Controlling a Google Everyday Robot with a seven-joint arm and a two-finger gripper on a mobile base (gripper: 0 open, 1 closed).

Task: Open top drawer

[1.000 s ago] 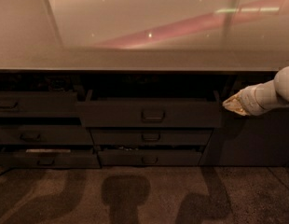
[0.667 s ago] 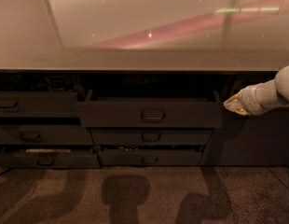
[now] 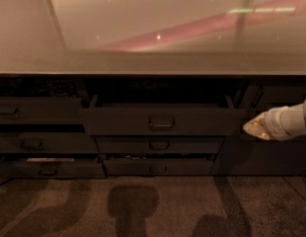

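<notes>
The top drawer point(image 3: 163, 121) is the wide dark front in the middle of the cabinet, pulled out a little from under the counter, with a loop handle point(image 3: 161, 125) at its centre. Its inside lies in shadow. My gripper point(image 3: 255, 128) comes in from the right edge on a pale arm. Its tip sits just right of the drawer's right end, well away from the handle.
A pale glossy countertop point(image 3: 143, 43) overhangs the cabinet. Two shallower drawers point(image 3: 159, 145) sit below the top one, and more drawers point(image 3: 37, 110) stand partly open on the left. Carpet point(image 3: 143, 206) with shadows covers the floor in front.
</notes>
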